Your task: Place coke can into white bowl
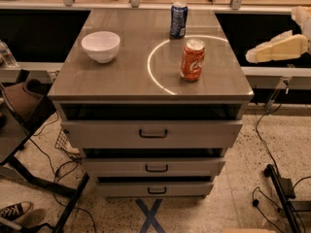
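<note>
The coke can (192,59), orange-red with white script and a silver top, stands upright on the right half of the grey cabinet top (126,79), inside a bright ring of light. The white bowl (101,46) sits empty on the top's left side, well apart from the can. My gripper (253,56), a pale cream wedge, hangs off the cabinet's right edge at about the can's height and points left toward it. It holds nothing and touches nothing.
A dark blue can (179,19) stands upright behind the coke can near the back edge. The cabinet has three drawers (153,133) below, the upper one slightly pulled out. Cables and a stand lie on the floor at the right (279,188). A chair (19,106) stands left.
</note>
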